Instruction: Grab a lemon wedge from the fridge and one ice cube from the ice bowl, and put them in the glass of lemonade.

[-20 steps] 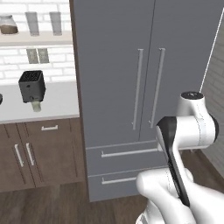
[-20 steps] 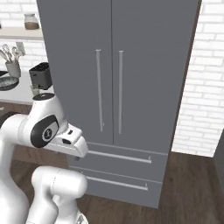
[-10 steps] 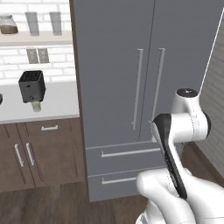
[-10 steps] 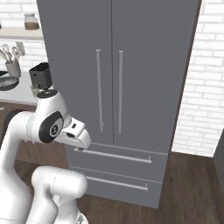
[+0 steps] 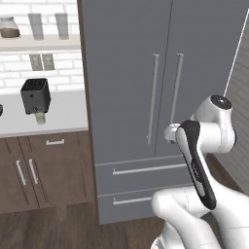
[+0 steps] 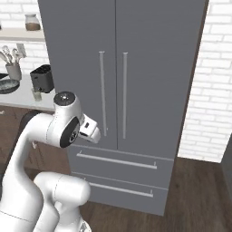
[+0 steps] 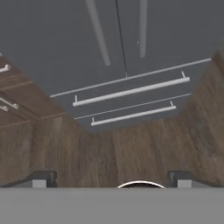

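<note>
Standing shut, the fridge (image 5: 146, 73) is faced by the tool (image 7: 112, 178), spread wide and empty; pale liquid is held in the glass of lemonade (image 5: 41, 117).

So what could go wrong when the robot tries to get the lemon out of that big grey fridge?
1. The fridge doors are shut, and their two handles sit close together; the open gripper might catch both or the wrong one.
2. The gripper points down toward the drawers and floor, so it must swing up a long way and could bump the door.
3. The glass of lemonade sits right by the toaster.
</note>
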